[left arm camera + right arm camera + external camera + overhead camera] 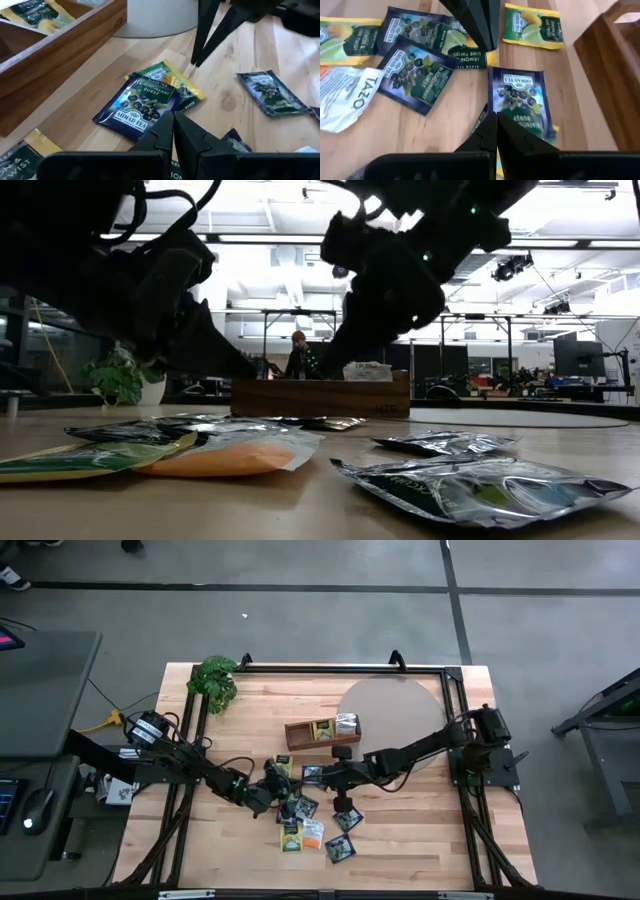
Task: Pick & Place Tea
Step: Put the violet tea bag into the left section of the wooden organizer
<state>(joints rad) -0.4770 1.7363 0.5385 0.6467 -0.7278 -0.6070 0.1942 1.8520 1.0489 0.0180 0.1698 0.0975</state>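
Wooden planks form the table [420,830], the largest surface, bounded by a black frame with a pale round mat [395,715] on its far side. Both dark arms reach inward from the table's sides and meet near its middle. A leafy plant [215,680] stands at the far left corner. The brown wooden tray [310,736] lies just left of the mat; two of its compartments hold sachets, a yellow-green one [322,729] and a silver-grey one [346,723]. The tea [305,822], a loose scatter of small flat sachets, lies on the boards on the near side of the tray, between and beneath the two grippers. The left gripper [173,131] has its fingers pressed together with nothing between them; its tips sit at the near edge of a dark blue blackcurrant sachet [137,102] that overlaps a yellow-green sachet [172,82]. The right gripper [496,131] is likewise fully closed and empty, its tips at the edge of the same dark blue sachet [519,100]; in its wrist view the left gripper's joined fingertips show just beyond that sachet. A white-and-orange sachet [342,95] lies nearby.
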